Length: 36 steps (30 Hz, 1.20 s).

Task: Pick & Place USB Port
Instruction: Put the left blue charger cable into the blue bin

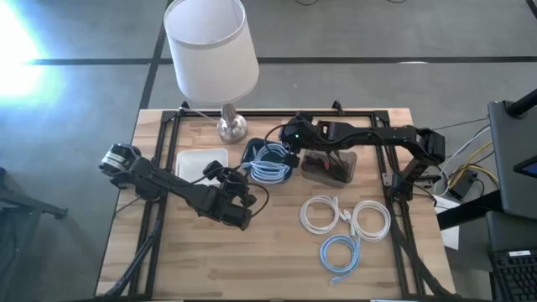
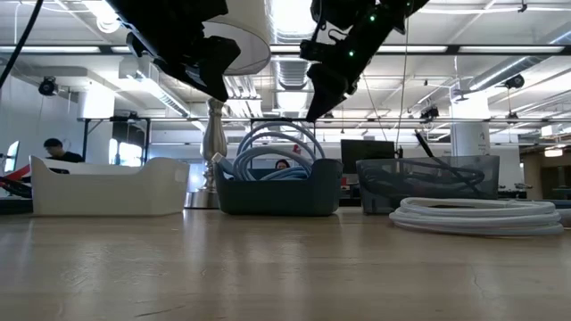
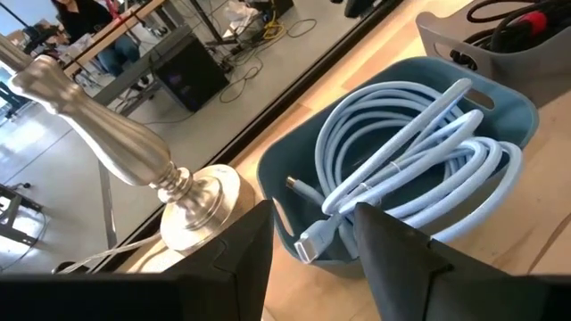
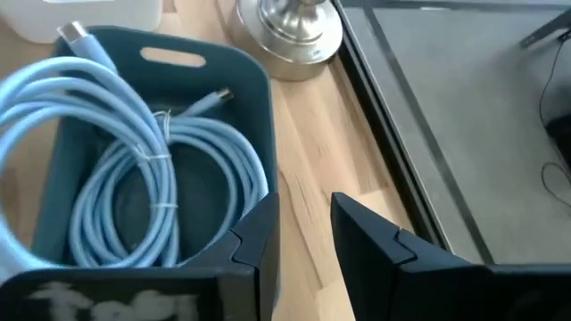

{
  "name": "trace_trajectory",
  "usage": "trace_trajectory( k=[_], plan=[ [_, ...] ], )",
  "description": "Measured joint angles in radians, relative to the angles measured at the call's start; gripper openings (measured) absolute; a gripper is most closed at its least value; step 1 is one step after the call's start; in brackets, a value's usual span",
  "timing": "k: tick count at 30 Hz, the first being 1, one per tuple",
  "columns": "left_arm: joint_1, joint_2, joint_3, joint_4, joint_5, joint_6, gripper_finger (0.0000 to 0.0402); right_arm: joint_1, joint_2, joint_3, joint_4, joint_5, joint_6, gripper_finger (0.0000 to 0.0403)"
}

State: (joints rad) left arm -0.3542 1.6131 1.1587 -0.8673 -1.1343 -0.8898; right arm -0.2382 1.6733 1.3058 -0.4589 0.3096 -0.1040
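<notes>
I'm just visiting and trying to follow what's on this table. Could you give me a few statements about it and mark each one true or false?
1. The blue plastic bin holds coiled light blue cables. True.
2. The white plastic tray is piled with cables. False: nothing shows in it.
3. Three coiled cables lie loose on the wooden table: two white and one light blue. True.
4. The right gripper is clamped on a cable. False: its fingers are open and hold nothing, above the blue bin's edge.
5. The white-shaded lamp stands at the table's near edge. False: it stands at the far edge.

Lampshade (image 2: 241,36) cut off above.
</notes>
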Motion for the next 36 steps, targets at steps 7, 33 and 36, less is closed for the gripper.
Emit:
trace_trajectory(
  k=[7,33,36],
  plan=[
    [0.000,0.000,-0.001,-0.001,0.000,0.007,0.0163,0.048,-0.004,0.089,-0.195,-0.176,0.095,0.0079],
    [0.000,0.000,-0.002,0.003,0.000,0.002,0.0163,0.239,0.262,0.076,0.043,-0.318,0.184,0.0017],
    [0.000,0.000,-0.002,0.003,0.000,0.002,0.0163,0.230,0.264,0.091,0.037,-0.214,0.169,0.0010]
  ],
)
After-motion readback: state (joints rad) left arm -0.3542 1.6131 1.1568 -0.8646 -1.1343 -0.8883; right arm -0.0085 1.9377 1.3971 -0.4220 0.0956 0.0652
